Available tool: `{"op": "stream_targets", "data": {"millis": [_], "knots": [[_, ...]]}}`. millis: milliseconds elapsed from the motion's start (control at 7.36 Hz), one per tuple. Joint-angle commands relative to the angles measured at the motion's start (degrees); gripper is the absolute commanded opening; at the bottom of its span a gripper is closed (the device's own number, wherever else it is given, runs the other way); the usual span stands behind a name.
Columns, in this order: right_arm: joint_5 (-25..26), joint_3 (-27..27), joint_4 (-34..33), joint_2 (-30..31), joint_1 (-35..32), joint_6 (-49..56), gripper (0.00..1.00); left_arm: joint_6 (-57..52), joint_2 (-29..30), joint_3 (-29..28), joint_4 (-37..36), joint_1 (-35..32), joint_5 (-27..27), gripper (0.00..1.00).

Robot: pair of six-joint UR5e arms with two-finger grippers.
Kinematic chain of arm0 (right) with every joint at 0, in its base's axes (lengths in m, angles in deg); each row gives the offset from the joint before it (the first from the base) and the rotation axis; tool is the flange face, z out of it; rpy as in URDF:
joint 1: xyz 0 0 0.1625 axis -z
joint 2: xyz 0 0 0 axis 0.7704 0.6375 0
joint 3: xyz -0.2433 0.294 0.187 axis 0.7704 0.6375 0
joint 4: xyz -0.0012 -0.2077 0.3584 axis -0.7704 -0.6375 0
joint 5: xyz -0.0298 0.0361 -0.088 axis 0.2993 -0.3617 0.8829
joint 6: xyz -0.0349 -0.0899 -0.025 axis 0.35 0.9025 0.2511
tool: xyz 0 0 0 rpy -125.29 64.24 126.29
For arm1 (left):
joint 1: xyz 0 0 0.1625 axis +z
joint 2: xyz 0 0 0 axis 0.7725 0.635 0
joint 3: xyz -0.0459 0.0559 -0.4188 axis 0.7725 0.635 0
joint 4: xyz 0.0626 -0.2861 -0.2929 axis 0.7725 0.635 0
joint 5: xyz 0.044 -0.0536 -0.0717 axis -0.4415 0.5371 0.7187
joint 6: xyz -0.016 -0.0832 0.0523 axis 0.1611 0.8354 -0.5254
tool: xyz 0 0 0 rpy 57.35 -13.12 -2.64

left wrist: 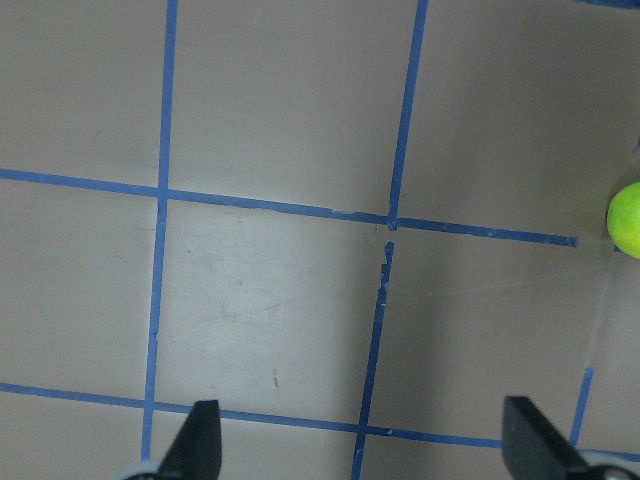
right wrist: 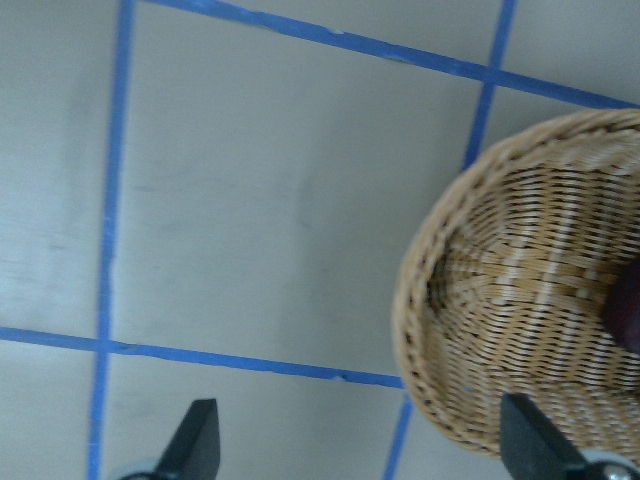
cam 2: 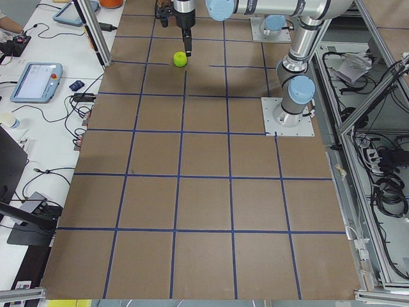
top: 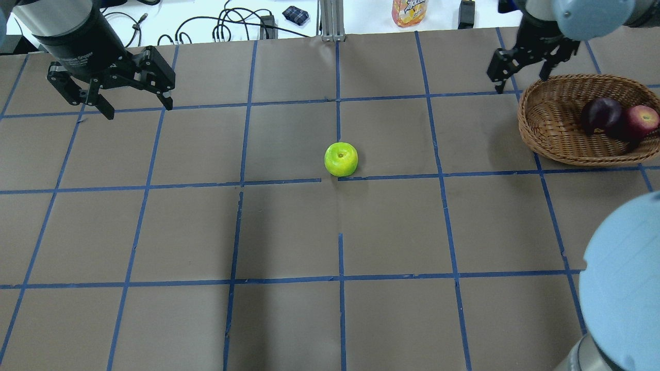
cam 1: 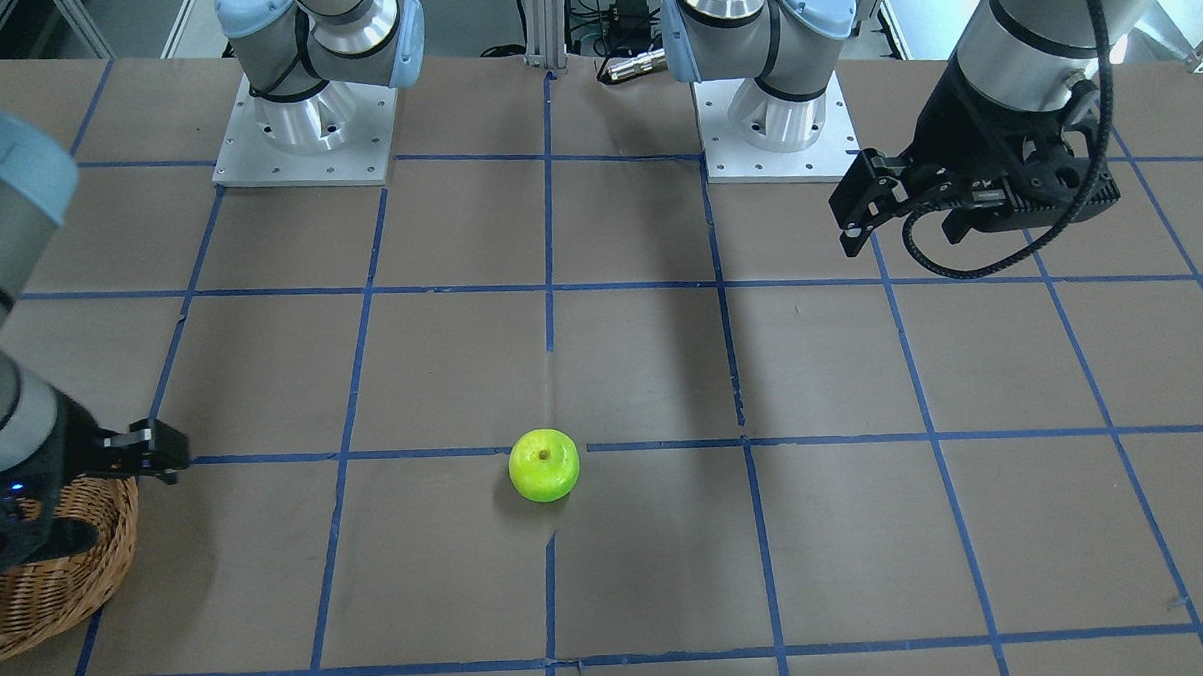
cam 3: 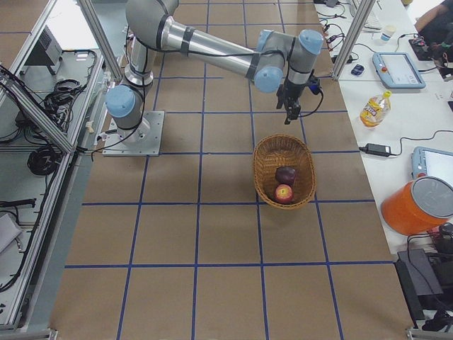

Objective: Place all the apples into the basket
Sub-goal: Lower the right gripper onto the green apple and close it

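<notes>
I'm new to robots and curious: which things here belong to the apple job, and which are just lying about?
Job: green apple on the table; maroon apple and red apple in the basket; left fingers and right fingers, both open.
Lying about: drink bottle, black cables, dark pouch, all beyond the table.

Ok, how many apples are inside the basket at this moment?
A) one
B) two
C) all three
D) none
B: the maroon apple and the red apple lie in the basket, while the green apple sits out on the table.
</notes>
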Motion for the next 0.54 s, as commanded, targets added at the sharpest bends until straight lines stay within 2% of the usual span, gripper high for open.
{"op": "stream_targets", "data": {"millis": [0, 272, 408], "knots": [[-8.1, -0.1, 0.5, 0.2, -9.1, -19.2, 1.00, -0.2, -2.9, 1.6, 0.2, -0.4, -0.2, 1.00], [-10.7, -0.2, -1.4, -2.2, -14.5, -28.3, 1.00, 0.2, -2.4, 1.6, -0.1, -0.4, 0.5, 1.00], [-10.8, -0.1, -5.8, -5.1, -17.6, -34.9, 1.00, 0.1, -2.7, 1.8, 0.0, -0.4, 0.2, 1.00]]}}
